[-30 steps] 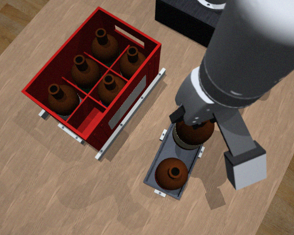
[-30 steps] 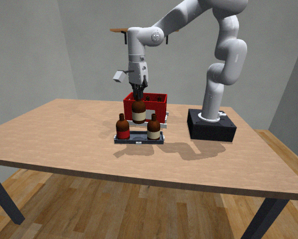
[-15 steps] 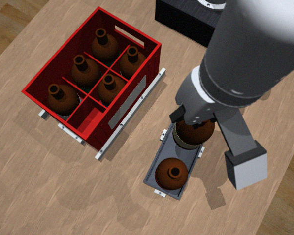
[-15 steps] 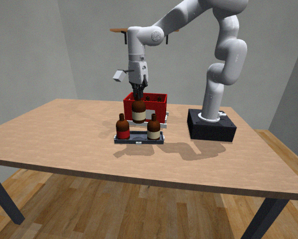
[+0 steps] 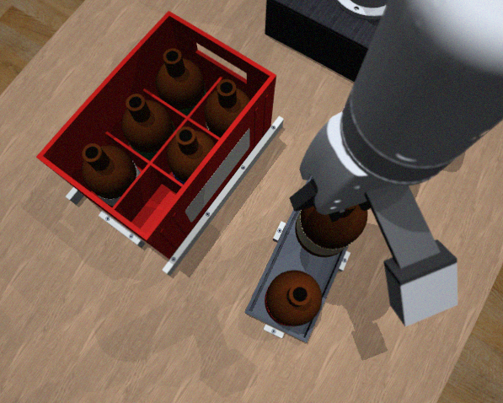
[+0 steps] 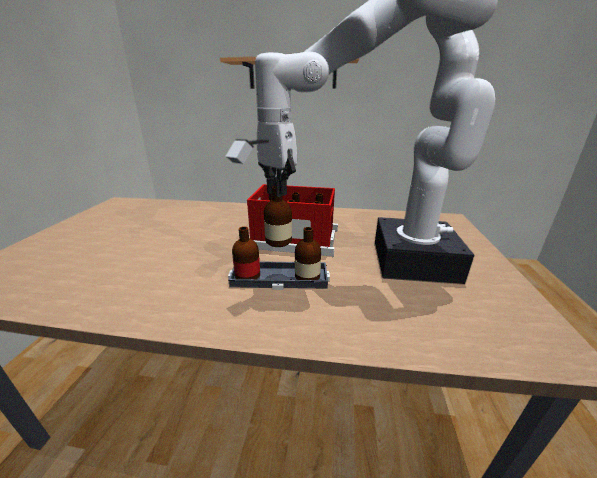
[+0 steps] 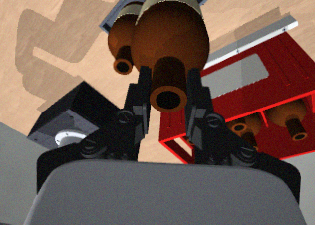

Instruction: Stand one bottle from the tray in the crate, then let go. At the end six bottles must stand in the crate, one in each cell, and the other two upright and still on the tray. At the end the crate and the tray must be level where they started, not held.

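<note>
My gripper point(image 6: 276, 191) point(image 7: 168, 82) is shut on the neck of a brown bottle with a cream label point(image 5: 333, 227) point(image 6: 278, 223) point(image 7: 170, 35). The bottle hangs upright above the tray point(image 5: 281, 260) point(image 6: 278, 282). A red-label bottle point(image 5: 292, 298) point(image 6: 245, 259) stands at one end of the tray. A second cream-label bottle point(image 6: 308, 259) point(image 7: 125, 38) stands at the other end. The red crate point(image 5: 225, 160) point(image 6: 256, 221) point(image 7: 294, 63) stands level and holds several brown bottles. Its near corner cell in the top view is empty.
White rails point(image 5: 225, 190) point(image 6: 319, 251) lie along the crate's sides. Small white blocks point(image 5: 273, 330) point(image 6: 277, 286) sit against the tray. The black robot base point(image 5: 316, 39) point(image 6: 422, 264) point(image 7: 82, 114) stands beyond the tray. Raised walls and dividers edge the crate's cells.
</note>
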{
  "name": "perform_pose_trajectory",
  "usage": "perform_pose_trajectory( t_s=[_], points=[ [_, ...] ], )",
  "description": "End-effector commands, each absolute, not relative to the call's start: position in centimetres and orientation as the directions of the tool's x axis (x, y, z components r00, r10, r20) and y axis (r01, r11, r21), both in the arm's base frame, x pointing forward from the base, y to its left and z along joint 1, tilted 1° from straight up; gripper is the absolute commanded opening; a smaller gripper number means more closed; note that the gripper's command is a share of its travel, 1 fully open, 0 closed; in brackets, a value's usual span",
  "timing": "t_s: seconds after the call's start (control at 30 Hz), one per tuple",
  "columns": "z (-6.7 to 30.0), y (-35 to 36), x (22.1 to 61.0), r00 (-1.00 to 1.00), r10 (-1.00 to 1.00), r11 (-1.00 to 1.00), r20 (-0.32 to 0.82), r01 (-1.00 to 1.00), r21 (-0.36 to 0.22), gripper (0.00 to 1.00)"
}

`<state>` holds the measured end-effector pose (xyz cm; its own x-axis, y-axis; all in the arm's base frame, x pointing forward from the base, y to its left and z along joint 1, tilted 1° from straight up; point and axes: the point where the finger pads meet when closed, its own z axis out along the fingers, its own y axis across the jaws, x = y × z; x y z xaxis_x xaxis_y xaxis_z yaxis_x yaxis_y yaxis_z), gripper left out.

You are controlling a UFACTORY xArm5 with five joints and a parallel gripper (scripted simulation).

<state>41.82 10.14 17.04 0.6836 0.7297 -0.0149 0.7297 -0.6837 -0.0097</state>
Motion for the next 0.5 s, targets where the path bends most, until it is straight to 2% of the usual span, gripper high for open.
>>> perform_pose_trajectory(
  t_s=[0.0,0.47],
  points=[
    [17.31,10.17,41.94,0.684,0.73,-0.684,-0.011,0.73,-0.007,0.0],
    [18.18,10.18,41.93,0.684,0.73,-0.684,-0.011,0.73,-0.007,0.0]
  ],
)
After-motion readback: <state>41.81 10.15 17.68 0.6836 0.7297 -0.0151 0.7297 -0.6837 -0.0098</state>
